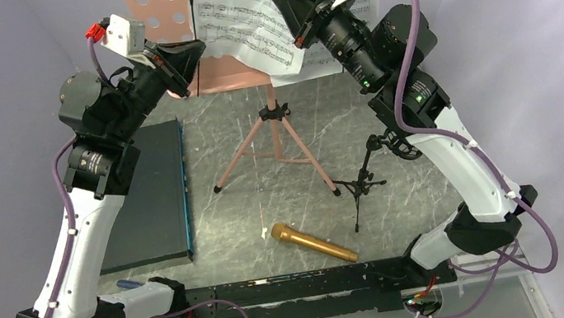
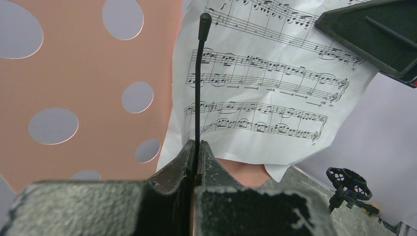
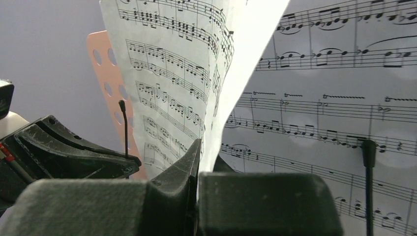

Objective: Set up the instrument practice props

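Note:
The pink perforated music stand [image 1: 158, 10] stands on tripod legs at the back centre. My left gripper [image 1: 188, 60] is shut on the stand's thin black page-holder rod [image 2: 198, 83], just above its shelf. My right gripper [image 1: 302, 16] is shut on the white sheet-music pages [image 1: 257, 8] and holds the loose edge of one up off the stand, near its middle. The pages fold around its fingers in the right wrist view [image 3: 172, 83]. The gold microphone [image 1: 314, 243] lies on the table at the front centre. The small black tripod mic stand [image 1: 364, 174] stands right of it, empty.
A dark flat rectangular case [image 1: 149, 196] lies on the left of the table beside my left arm. The stand's pink legs [image 1: 273, 148] spread over the table's middle. A second black holder rod [image 3: 369, 187] shows in front of the pages. A black rail runs along the near edge.

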You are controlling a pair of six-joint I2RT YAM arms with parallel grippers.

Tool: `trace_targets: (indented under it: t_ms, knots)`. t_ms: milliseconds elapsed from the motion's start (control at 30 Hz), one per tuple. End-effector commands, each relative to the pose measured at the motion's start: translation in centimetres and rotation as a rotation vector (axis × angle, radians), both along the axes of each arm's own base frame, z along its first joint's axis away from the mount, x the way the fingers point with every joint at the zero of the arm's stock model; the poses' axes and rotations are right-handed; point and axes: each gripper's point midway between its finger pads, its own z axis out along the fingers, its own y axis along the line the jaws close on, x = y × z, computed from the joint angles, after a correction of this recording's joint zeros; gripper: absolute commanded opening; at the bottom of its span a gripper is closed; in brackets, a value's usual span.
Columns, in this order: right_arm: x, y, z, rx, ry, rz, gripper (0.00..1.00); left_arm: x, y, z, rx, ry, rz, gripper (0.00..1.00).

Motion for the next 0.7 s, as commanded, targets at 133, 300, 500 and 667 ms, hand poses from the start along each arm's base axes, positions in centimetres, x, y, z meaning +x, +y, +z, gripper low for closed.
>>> trace_targets:
  t_ms: [133, 300, 500, 667]
  knots:
    - [-1.4, 1.5, 1.7, -0.009, -0.064, 0.102, 0.0, -1.4, -0.1, 2.0, -0.006, -0.092, -0.031, 0.03]
    - [-1.5, 3.5, 1.1, -0.043, -0.059, 0.182, 0.0, -1.3, -0.2, 1.8, -0.001, -0.085, -0.036, 0.03]
    - [-1.3, 5.3, 0.4, -0.075, -0.05, 0.249, 0.0, -1.2, -0.4, 1.5, 0.002, -0.078, -0.042, 0.03]
    - [-1.3, 6.4, -0.3, -0.098, -0.041, 0.294, 0.0, -1.3, -0.4, 1.5, 0.005, -0.076, -0.046, 0.03]
